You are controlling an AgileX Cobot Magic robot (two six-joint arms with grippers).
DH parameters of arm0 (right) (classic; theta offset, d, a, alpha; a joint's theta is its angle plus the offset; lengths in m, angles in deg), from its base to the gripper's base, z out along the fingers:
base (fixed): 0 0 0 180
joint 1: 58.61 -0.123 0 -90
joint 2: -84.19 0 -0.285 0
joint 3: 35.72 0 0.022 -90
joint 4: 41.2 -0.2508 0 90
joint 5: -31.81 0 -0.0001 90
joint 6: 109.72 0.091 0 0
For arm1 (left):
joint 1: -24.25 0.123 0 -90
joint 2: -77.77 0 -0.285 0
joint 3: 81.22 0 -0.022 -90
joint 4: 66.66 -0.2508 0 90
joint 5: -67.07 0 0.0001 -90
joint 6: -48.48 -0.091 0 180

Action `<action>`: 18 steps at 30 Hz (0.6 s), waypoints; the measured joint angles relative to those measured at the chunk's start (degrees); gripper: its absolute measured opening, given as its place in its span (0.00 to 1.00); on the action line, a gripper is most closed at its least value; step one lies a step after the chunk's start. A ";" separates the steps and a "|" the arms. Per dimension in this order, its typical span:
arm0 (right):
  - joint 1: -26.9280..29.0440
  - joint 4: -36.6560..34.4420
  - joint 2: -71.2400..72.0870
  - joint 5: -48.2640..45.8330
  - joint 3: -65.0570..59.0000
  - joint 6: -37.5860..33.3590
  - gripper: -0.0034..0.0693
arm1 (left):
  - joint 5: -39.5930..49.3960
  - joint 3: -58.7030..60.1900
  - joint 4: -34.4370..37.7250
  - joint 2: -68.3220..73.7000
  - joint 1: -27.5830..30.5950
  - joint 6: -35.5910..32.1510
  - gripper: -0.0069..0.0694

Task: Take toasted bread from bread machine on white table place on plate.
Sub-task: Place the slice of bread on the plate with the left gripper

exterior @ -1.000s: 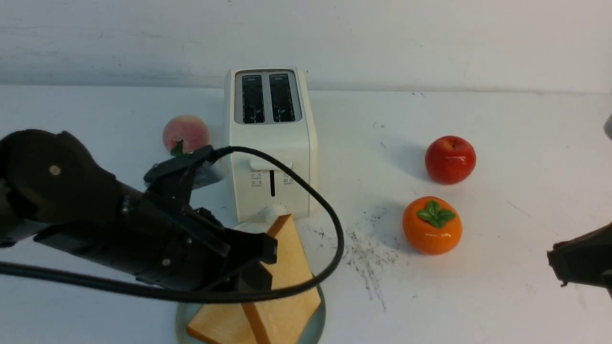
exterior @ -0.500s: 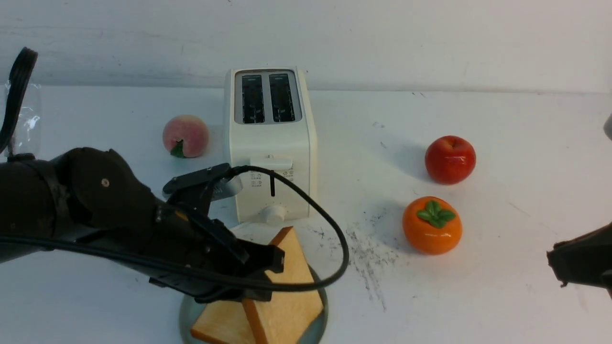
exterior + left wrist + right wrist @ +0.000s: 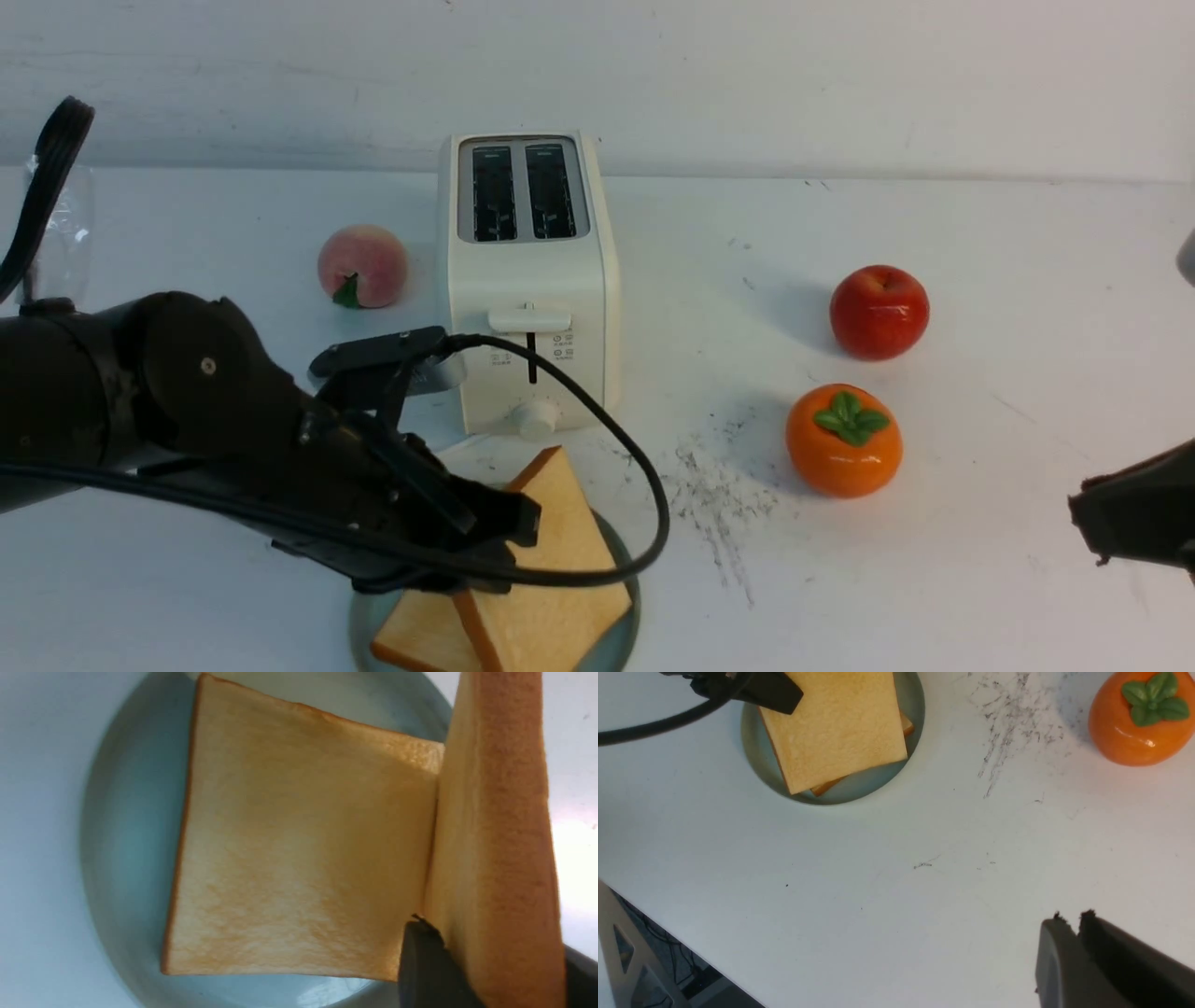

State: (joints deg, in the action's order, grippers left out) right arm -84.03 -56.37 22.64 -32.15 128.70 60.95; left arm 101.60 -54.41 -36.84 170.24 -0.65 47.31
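The bread machine (image 3: 527, 280) stands at the back of the white table (image 3: 980, 579) with both slots empty. In front of it lies the plate (image 3: 624, 627) (image 3: 117, 858) (image 3: 756, 756). One slice of toasted bread (image 3: 415, 639) (image 3: 299, 858) lies flat on it. A second slice (image 3: 551, 560) (image 3: 495, 835) (image 3: 836, 723) leans on the first, its lower edge on it. My left gripper (image 3: 509, 541) (image 3: 495, 938) has a finger on each face of this slice. My right gripper (image 3: 1083, 518) (image 3: 1073, 914) hangs shut and empty at the far right.
A peach (image 3: 362, 264) sits left of the toaster. A red apple (image 3: 879, 311) and an orange persimmon (image 3: 844, 439) (image 3: 1139, 718) lie to the right. Dark scuffs (image 3: 719, 495) mark the table between plate and persimmon. A black cable (image 3: 653, 504) loops over the plate.
My left gripper has come down and toward me with the second slice, which now leans lower over the first. The right gripper has not moved.
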 joint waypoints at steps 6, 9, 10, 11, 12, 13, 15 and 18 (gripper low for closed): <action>0.00 -1.11 0.00 0.00 0.00 -0.13 0.14 | -1.15 0.00 -3.83 0.00 0.00 1.17 0.54; 0.00 -1.34 0.00 -0.43 -0.04 -0.13 0.14 | -2.16 0.00 -6.03 0.00 0.00 3.84 0.58; 0.00 -1.52 0.00 -0.48 -0.04 -0.13 0.14 | -2.68 0.00 -7.12 0.00 0.00 4.80 0.58; 0.00 -1.82 0.00 -0.49 -0.04 -0.13 0.14 | -3.06 0.00 -8.14 0.00 0.00 5.36 0.58; 0.00 -2.10 0.00 -0.49 -0.04 -0.13 0.14 | -3.35 0.00 -8.94 0.00 0.00 5.65 0.59; 0.00 -2.22 0.00 -0.49 -0.04 -0.13 0.14 | -3.47 0.00 -9.96 0.00 0.00 5.94 0.59; 0.00 -2.41 0.00 -0.49 -0.04 -0.13 0.14 | -3.54 0.00 -11.81 0.00 0.00 6.74 0.59; 0.00 -2.55 0.00 -0.79 -0.04 -0.13 0.14 | -3.35 0.00 -14.31 0.00 0.00 8.62 0.59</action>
State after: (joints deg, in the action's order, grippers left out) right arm -84.03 -58.92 22.64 -32.94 128.66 60.82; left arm 98.25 -54.41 -51.14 170.24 -0.65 55.93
